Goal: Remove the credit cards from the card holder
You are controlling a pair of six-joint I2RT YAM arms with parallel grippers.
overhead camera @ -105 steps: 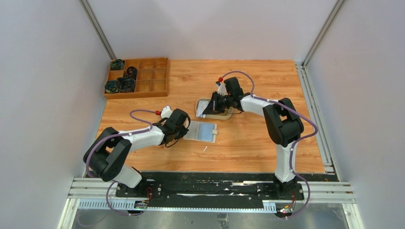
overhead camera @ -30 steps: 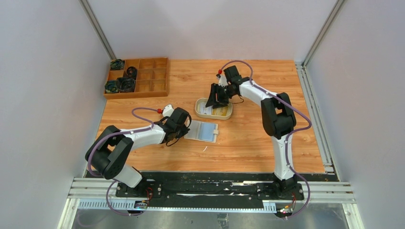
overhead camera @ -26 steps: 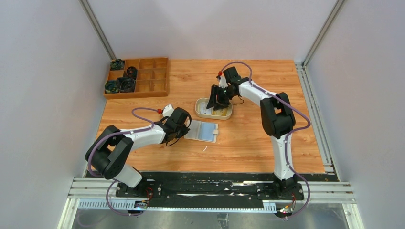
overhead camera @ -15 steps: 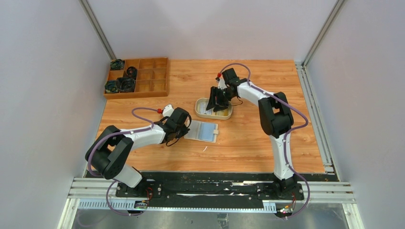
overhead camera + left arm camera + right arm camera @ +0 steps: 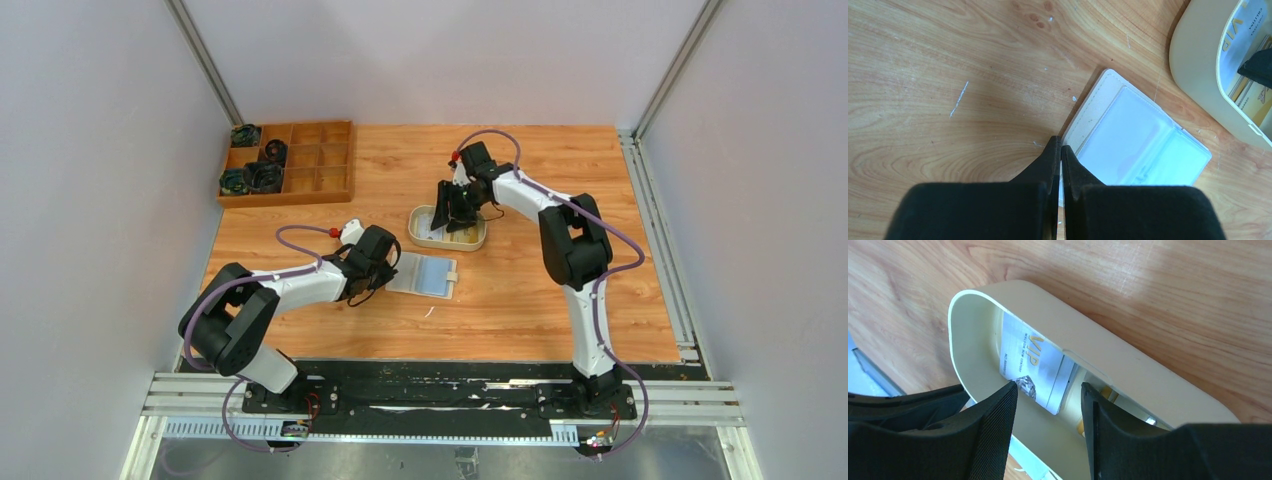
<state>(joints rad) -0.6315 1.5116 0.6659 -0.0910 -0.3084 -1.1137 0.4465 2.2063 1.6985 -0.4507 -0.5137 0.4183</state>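
One whitish card marked VIP (image 5: 1035,365) is seen lying flat inside the oval tray (image 5: 1128,375). In the left wrist view a yellow card (image 5: 1248,97) is partly exposed beside it. In the right wrist view the whitish card is located just ahead of the right gripper (image 5: 1048,390), whose fingers are held apart and empty over the tray's open side. The card's long axis runs from upper left to lower right of that frame.

The card holder (image 5: 1138,145) is laid open on the table, below and left of the tray in the top view, near it but apart. Its clear pockets appear empty, so the removal is judged complete or nearly so.

The left gripper (image 5: 1060,147) is closed, fingers together, with its tips set at the holder's lower-left edge. Whether a flap is pinched cannot be told.

The right arm is folded at the elbow, with the wrist turned down into the tray. The left arm is stretched low towards the frame's centre.
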